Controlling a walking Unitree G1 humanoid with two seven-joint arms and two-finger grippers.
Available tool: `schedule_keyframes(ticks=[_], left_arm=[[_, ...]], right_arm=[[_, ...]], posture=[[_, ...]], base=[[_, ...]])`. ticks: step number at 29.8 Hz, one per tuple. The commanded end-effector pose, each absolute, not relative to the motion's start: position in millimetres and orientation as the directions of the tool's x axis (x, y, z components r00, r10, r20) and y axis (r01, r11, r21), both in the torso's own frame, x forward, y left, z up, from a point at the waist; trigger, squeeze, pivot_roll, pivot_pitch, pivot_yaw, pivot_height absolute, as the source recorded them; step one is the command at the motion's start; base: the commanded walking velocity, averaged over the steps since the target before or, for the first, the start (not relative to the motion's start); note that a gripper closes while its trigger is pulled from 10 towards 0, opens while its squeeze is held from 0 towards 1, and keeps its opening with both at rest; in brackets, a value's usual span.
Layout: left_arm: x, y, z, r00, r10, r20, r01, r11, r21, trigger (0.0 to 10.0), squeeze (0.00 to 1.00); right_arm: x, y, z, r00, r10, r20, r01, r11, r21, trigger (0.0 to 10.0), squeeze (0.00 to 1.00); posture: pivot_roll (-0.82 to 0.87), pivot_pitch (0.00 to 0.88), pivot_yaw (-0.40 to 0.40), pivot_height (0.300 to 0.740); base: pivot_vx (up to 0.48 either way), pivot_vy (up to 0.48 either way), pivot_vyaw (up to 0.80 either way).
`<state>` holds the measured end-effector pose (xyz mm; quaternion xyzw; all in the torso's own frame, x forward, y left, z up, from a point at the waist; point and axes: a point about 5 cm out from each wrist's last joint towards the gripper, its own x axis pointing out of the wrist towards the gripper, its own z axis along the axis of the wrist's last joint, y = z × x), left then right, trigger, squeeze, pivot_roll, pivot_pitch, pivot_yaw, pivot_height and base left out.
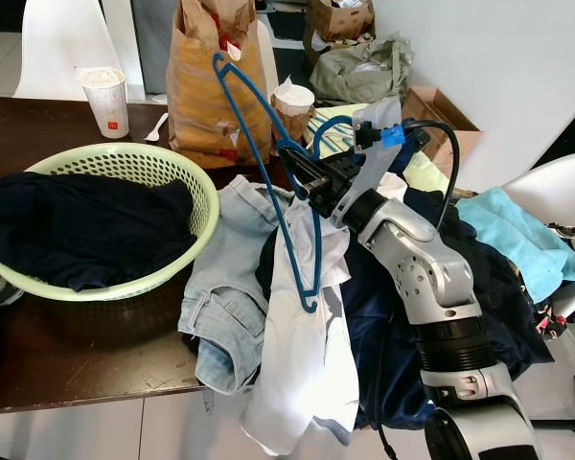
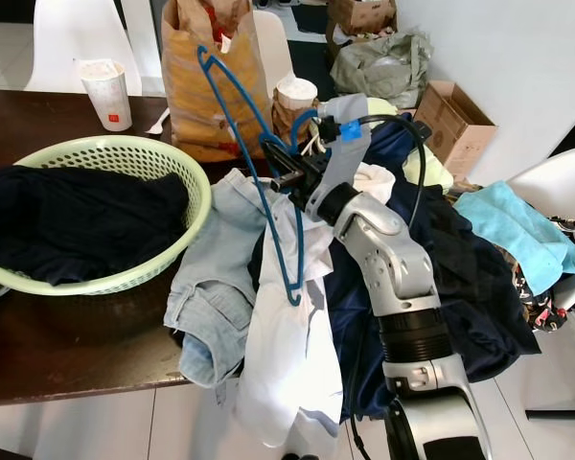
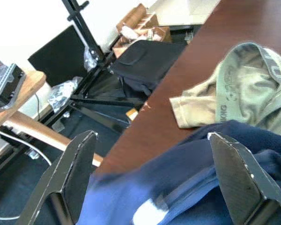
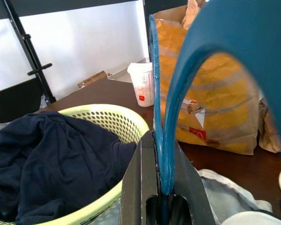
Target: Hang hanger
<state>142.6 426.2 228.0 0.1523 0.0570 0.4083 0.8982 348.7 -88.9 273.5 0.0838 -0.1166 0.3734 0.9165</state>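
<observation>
A blue plastic hanger is held up above the clothes pile, tilted, its hook curving near the wrist. My right gripper is shut on the hanger close to the hook; in the right wrist view the blue hanger sits pinched between the two black fingers. A white shirt lies under the hanger, draped over the table's front edge. My left gripper is open, hovering over dark blue cloth at the table's edge.
A green basket with a dark garment sits at the left on the brown table. Jeans and dark clothes lie heaped beside it. A paper bag and cups stand behind. A white chair with a teal cloth is at the right.
</observation>
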Motion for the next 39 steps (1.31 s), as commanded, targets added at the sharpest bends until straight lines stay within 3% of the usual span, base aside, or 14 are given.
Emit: schedule_keyframes(ticks=[1,9,10,18,26,27,31,32,39], left_arm=[[153,415,222,0.727,0.686,-0.042,-0.628,0.687,0.366,10.0,0.0],[162,400,189,0.767,0.586,-0.261,-0.457,0.785,0.417,10.0,0.0],[159,395,176,0.755,0.555,-0.35,-0.399,0.812,0.426,10.0,0.0],[147,386,158,0.698,0.517,-0.496,-0.315,0.843,0.436,10.0,0.0],[146,389,168,0.695,0.554,-0.458,-0.343,0.815,0.466,10.0,0.0],[148,394,180,0.705,0.6,-0.379,-0.384,0.772,0.507,10.0,0.0],[149,395,183,0.707,0.612,-0.356,-0.395,0.758,0.519,10.0,0.0],[153,396,197,0.723,0.643,-0.254,-0.442,0.713,0.544,10.0,0.0],[159,395,216,0.739,0.661,-0.126,-0.509,0.672,0.539,10.0,0.0]], right_arm=[[348,-93,272,0.706,0.657,0.264,-0.691,0.721,0.052,10.0,0.0],[348,-95,272,0.71,0.653,0.263,-0.686,0.726,0.049,10.0,0.0],[348,-95,272,0.711,0.652,0.262,-0.685,0.727,0.049,10.0,0.0],[348,-97,271,0.715,0.65,0.257,-0.681,0.73,0.047,10.0,0.0],[348,-97,271,0.715,0.652,0.254,-0.682,0.73,0.048,10.0,0.0],[348,-96,271,0.714,0.653,0.253,-0.684,0.728,0.049,10.0,0.0],[348,-96,271,0.714,0.653,0.253,-0.684,0.728,0.049,10.0,0.0],[348,-96,271,0.716,0.652,0.252,-0.682,0.73,0.049,10.0,0.0],[348,-97,271,0.717,0.651,0.251,-0.681,0.731,0.048,10.0,0.0]], posture=[[0.06,0.168,-0.089,0.74],[0.06,0.166,-0.088,0.74],[0.06,0.17,-0.089,0.74],[0.06,0.175,-0.095,0.74],[0.07,0.176,-0.098,0.74],[0.06,0.18,-0.098,0.74],[0.06,0.18,-0.098,0.74],[0.06,0.182,-0.099,0.74],[0.06,0.183,-0.1,0.74]], base=[[0.0,0.0,0.0],[0.0,0.0,0.0],[0.0,0.0,0.0],[0.0,0.0,0.0],[0.0,0.0,0.0],[0.0,0.0,0.0],[0.0,0.0,0.0],[0.0,0.0,0.0],[0.0,0.0,0.0]])
